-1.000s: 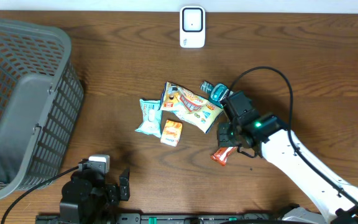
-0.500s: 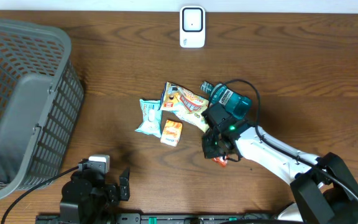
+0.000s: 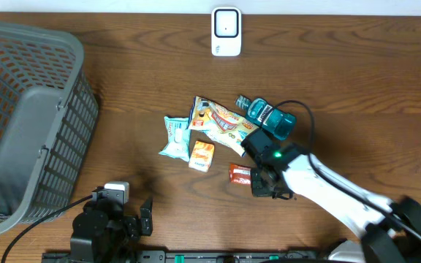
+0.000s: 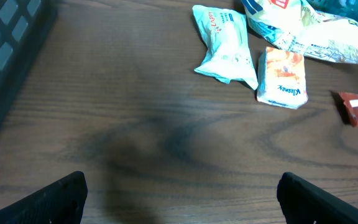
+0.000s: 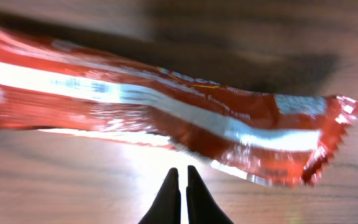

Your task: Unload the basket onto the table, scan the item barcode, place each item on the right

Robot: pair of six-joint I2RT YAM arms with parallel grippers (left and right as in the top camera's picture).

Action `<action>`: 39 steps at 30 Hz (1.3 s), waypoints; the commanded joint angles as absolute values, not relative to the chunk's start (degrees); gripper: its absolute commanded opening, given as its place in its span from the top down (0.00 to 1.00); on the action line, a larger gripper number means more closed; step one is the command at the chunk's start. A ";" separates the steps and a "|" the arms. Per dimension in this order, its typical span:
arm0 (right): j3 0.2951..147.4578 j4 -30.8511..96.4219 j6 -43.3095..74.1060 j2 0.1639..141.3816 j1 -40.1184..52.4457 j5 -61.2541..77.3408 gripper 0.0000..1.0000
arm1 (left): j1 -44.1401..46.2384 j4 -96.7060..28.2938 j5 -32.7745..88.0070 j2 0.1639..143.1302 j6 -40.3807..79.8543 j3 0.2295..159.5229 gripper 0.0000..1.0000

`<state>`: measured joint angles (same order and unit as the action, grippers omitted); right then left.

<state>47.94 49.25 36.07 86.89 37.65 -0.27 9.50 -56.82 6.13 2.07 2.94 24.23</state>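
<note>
A red snack wrapper (image 3: 239, 174) lies flat on the wooden table, just below the pile of items. In the right wrist view this red wrapper (image 5: 166, 118) stretches across the frame. My right gripper (image 5: 180, 173) is shut, its tips just short of the wrapper's near edge and holding nothing. From overhead the right gripper (image 3: 259, 183) sits at the wrapper's right end. The white scanner (image 3: 226, 31) stands at the table's far edge. My left gripper (image 4: 179, 205) is open over bare wood at the front left, its fingers (image 4: 55, 198) wide apart.
A grey basket (image 3: 28, 117) fills the left side. The pile holds a teal bottle (image 3: 270, 115), a large snack bag (image 3: 225, 123), a light blue packet (image 3: 174, 136) and an orange tissue pack (image 3: 202, 155). The right arm's cable loops beside the bottle.
My right arm has swung toward the front. The red wrapper has shifted left and now lies level rather than tilted. The left arm has not moved.
</note>
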 commanded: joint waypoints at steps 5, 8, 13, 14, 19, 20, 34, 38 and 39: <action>50.17 52.56 66.06 72.97 37.21 0.08 0.22 | 9.69 -56.93 6.87 2.11 2.59 24.45 0.02; 49.67 54.08 76.90 71.70 37.23 -1.45 0.01 | 9.69 -56.93 6.87 2.11 2.59 24.45 0.02; 45.04 52.45 95.96 74.91 37.21 -1.34 0.02 | 9.69 -56.93 6.87 2.11 2.59 24.45 0.02; 44.29 51.83 99.81 75.55 37.21 -1.32 0.06 | 9.69 -56.93 6.87 2.11 2.59 24.45 0.02; 41.43 47.33 112.22 77.87 37.21 -1.41 0.08 | 9.69 -56.93 6.87 2.11 2.59 24.45 0.02; 41.17 46.85 112.25 78.17 37.15 -1.56 0.08 | 9.69 -56.93 6.87 2.11 2.59 24.45 0.02; 40.25 43.29 112.25 80.82 34.46 -6.42 0.22 | 9.69 -56.93 6.87 2.11 2.59 24.45 0.02; 38.33 41.58 112.22 81.03 34.15 -6.63 0.27 | 9.69 -56.93 6.87 2.11 2.59 24.45 0.02; 37.67 40.69 112.22 81.19 34.20 -6.09 0.28 | 9.69 -56.93 6.87 2.11 2.59 24.45 0.02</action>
<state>39.70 41.78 111.44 80.47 34.57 -4.91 9.50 -56.82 6.13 2.07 2.94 24.23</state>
